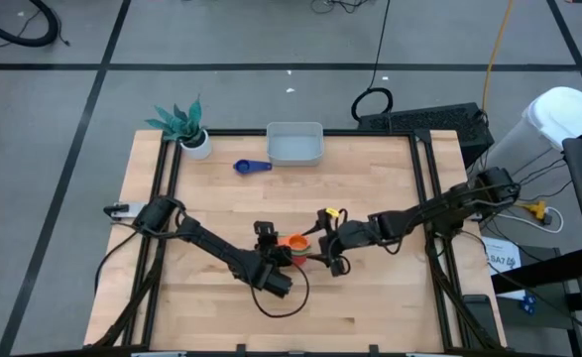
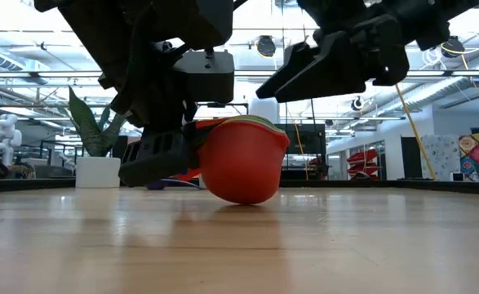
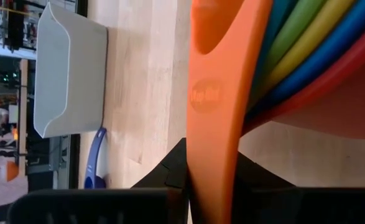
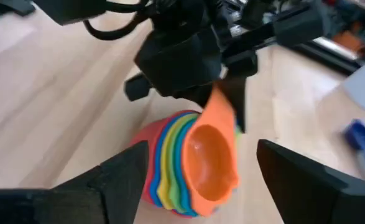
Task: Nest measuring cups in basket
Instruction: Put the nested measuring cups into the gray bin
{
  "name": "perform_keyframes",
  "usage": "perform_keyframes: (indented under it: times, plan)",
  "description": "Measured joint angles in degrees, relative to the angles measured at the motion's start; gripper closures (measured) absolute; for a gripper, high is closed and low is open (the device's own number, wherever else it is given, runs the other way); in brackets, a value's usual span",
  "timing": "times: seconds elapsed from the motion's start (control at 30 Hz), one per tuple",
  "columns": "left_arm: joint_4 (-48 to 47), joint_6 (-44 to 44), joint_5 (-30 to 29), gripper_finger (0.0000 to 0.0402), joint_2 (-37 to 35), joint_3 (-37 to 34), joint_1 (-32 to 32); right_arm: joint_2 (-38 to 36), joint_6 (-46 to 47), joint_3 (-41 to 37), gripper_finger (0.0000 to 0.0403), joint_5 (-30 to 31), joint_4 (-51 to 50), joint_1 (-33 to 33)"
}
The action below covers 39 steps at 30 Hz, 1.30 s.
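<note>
**A:** Where was the stack of cups (image 1: 292, 242)?

**B:** Mid-counter (image 1: 370, 307), well apart from the basket (image 1: 294, 145) at the far edge. One blue cup (image 1: 252, 167) lay alone just beside the basket. The stack was tipped on its side, its red outer bowl touching the wood.

**A:** And the grippers?

**B:** The left gripper (image 3: 210, 177) pinched the orange handle (image 3: 214, 112) between its fingers. The right gripper (image 4: 201, 168) hung spread wide, a finger on either side of the stack, touching nothing.

**A:** How would the stack handle?

**B:** Light, stiff plastic, I judged, and smooth, so the nested cups could slide apart if tilted mouth-down. The flat handles looked the surest place to take hold; the round bowls would likely slip.

**A:** What did each view add?

**B:** The low view alone showed the red bowl (image 2: 241, 167) resting on the wood. The right wrist view showed the orange cup innermost, with green, yellow and blue rims around it. The top view placed the basket and a potted plant (image 1: 186, 127).
</note>
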Motion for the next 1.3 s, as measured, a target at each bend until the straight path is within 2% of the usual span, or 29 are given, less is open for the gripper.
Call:
perform_keyframes:
  times: [0.23, 0.43, 0.67, 0.73, 0.8, 0.97, 1.1, 1.3]
  plan:
    - [0.1, 0.5, 0.0, 0.035, 0.0, 0.0, 1.5, 5.0, 3.9, 0.0, 0.0116, -4.7, 3.4, 1.0]
    - [1.7, 2.0, 0.1, 0.035, 0.0, 0.0, 1.8, 9.9, 4.1, 0.3, 0.0117, -3.0, 7.5, 1.9]
    - [3.6, 3.2, -0.2, 0.035, 0.0, 0.0, 1.8, 11.9, 3.9, 2.8, 0.0123, -3.1, 6.3, 1.9]
    - [3.6, 3.1, -0.3, 0.035, 0.0, 0.0, 1.9, 11.9, 3.5, 3.9, 0.0141, -1.5, 3.9, 2.0]
    - [3.7, 3.1, -0.7, 0.035, 0.0, 0.0, 1.9, 11.9, 2.6, 4.8, 0.018, -0.3, 1.6, 2.0]
    - [3.7, 4.2, -2.9, 0.0349, 0.0, 0.0, 1.8, 11.9, 3.1, 5.5, 0.0339, -1.6, -1.2, 1.9]
    - [3.6, 4.1, -3.7, 0.0339, 0.0, 0.0, 1.7, 11.8, 3.2, 5.5, 0.034, -2.2, -1.8, 1.8]
    - [2.6, 4.5, -4.5, 0.0301, -0.3, 1.0, 1.8, 11.9, 1.4, 5.4, 0.0341, 0.1, -3.1, 1.9]
